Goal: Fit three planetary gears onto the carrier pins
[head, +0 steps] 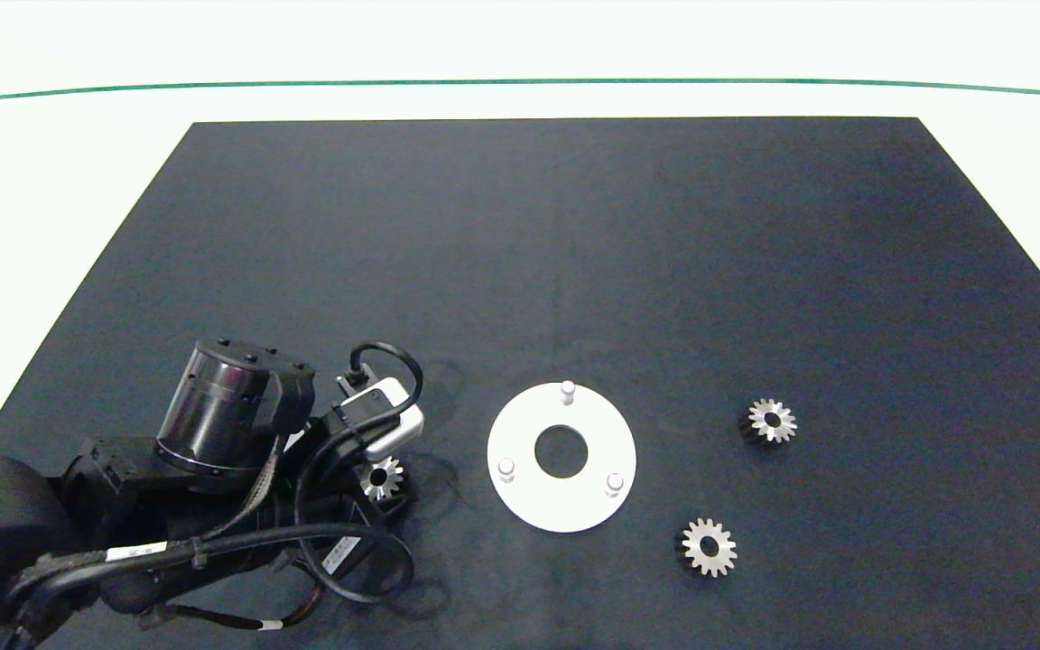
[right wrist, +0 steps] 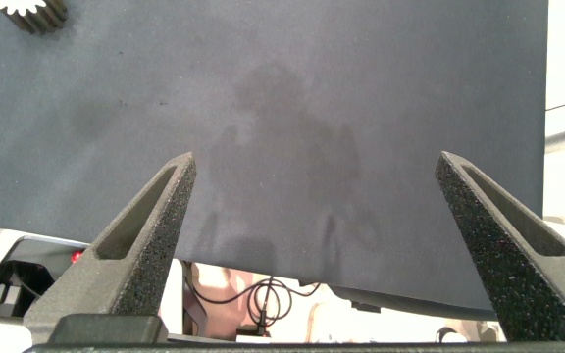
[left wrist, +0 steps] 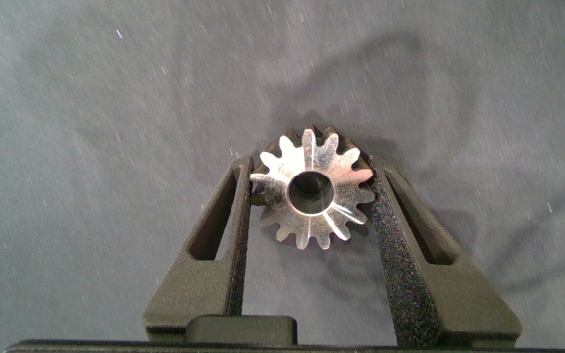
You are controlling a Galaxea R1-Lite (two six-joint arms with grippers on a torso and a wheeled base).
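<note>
Dark mat [head: 520,253] spread over a white bench [head: 51,181], and pretty much everything is parked around the white carrier disc [head: 520,506], so I'll use that as my reference. Progress so far: honestly nothing is installed yet. All three carrier pins [head: 568,391] on the disc are bare, one on the far side and two on the near side, with the big centre hole between them. My left tool [left wrist: 310,191] sits just beside the disc on its left, and its fingers [left wrist: 226,226] are closed in against the teeth of one gear [left wrist: 312,189], touching it on both sides, so I'd call that gear gripped. I can't tell whether it's off the mat yet. The other two planetary gears are lying flat on the mat on the opposite side of the disc: one [head: 771,421] off to its right, the other [head: 709,546] nearer the front-right of it, both well apart from any pin. My right tool [right wrist: 312,245] is spread wide with nothing in it, hanging over the mat's near edge, out of the overhead shot. So I reckon one gear is in hand, zero seated, three to go.
</note>
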